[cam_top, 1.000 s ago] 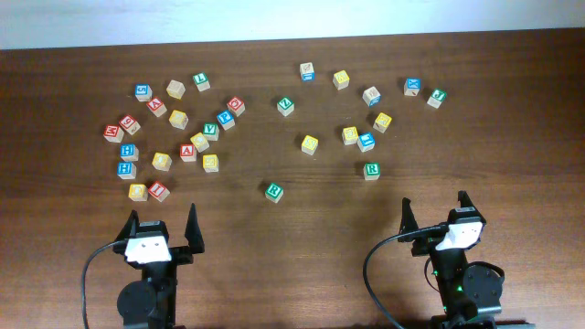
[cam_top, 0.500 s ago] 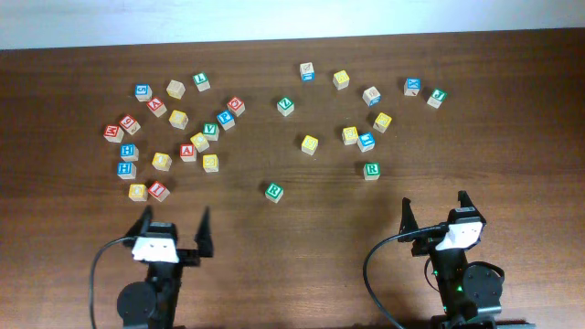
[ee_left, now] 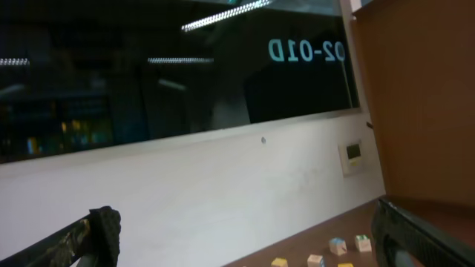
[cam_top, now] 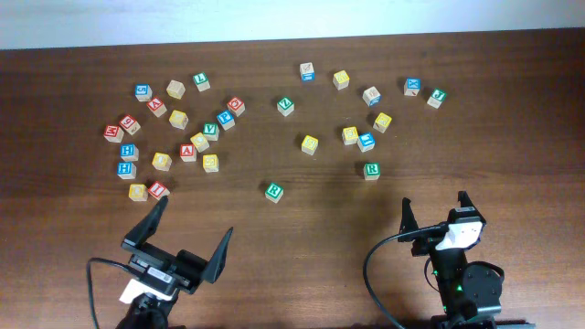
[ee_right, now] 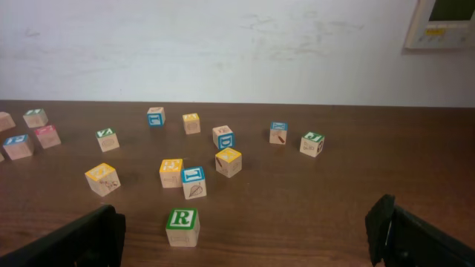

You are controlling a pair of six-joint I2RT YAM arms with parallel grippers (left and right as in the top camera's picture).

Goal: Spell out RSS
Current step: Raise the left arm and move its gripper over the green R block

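Square-edged wooden R cube [ee_right: 182, 226] sits on smooth, dark-grained table [ee_right: 297, 222].

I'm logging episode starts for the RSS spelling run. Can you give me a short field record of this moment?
left gripper: open, empty, camera aimed up at the wall
right gripper: open, empty, facing the cubes
green R cubes: two; this one mid-table, the other just ahead of the right gripper
yellow cubes: several, scattered in both groups; letters too small to read
row spelled: not started, no cubes lined up
table: dark wood
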